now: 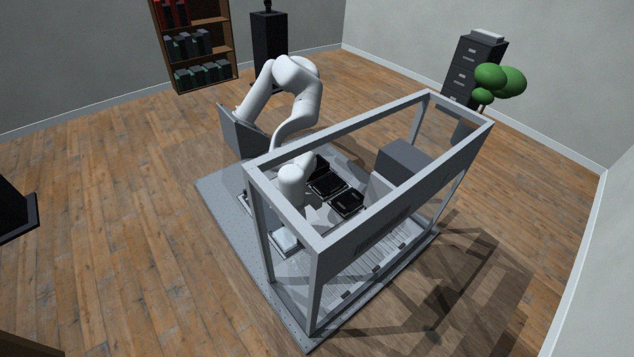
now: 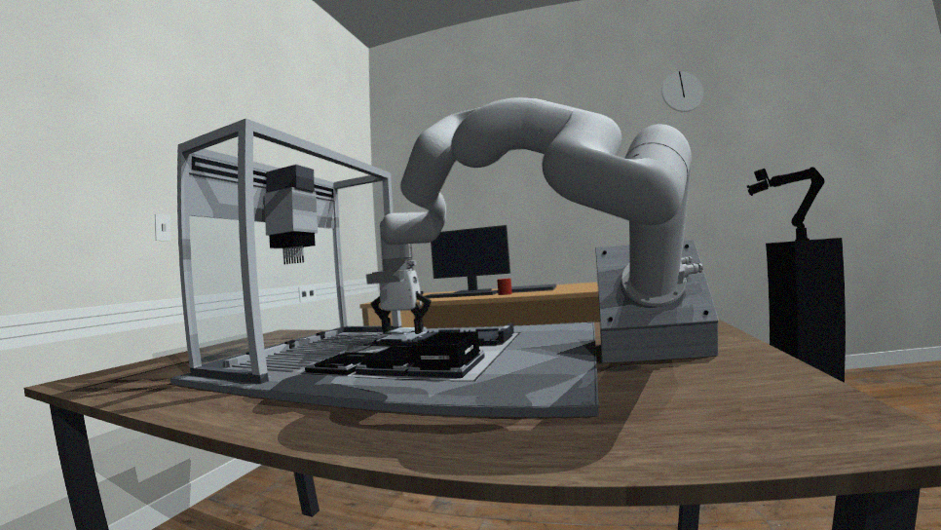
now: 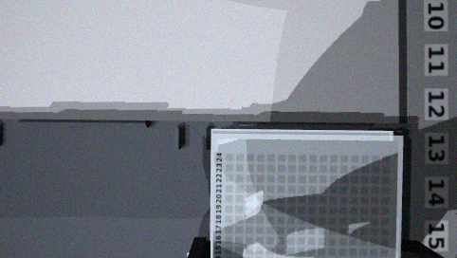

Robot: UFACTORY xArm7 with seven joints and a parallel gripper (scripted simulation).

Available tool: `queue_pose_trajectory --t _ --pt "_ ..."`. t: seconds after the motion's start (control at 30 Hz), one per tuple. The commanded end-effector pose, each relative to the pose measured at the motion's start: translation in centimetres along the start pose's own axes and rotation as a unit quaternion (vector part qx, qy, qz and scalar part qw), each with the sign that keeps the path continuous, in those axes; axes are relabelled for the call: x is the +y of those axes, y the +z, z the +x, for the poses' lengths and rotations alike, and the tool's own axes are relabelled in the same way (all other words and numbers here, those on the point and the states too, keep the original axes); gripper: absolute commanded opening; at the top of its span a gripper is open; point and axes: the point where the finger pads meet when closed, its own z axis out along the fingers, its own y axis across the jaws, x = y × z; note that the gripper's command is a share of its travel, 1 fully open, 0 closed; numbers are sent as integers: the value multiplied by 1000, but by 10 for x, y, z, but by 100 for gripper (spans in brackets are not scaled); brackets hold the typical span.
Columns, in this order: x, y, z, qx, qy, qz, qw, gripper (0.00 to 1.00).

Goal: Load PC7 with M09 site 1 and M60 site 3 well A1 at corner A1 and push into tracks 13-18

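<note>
One plate looked dealt with: M60, the pale 384-well plate, lay flat inside the dark rim of PC7 on the apron, level with the track numbers 13 to 15, towards the far-left corner of the tabletop. The gripper hung directly over it with its claw fully released and grasping nothing. From the plate's place at the rail end of the carrier, I judged this to be site 3, and the step in hand the letting-go after seating it; whether well A1 matched the marked corner could not be read. Nearer the right edge of the tabletop, the dark row of nests seemingly held M09 at the end beside the arm's base. The next move probably called for a straight lift clear of M60 without nudging it, then a swing across to grip M09 for site 1.
</note>
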Motion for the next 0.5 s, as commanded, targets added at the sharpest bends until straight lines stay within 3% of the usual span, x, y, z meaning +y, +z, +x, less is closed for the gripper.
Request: queue_pose_trajectory --t 0.0,0.47 --pt "2 -3 -1 -2 0 -2 1000 100" --pt "1 -19 -1 -2 0 -2 1000 100"
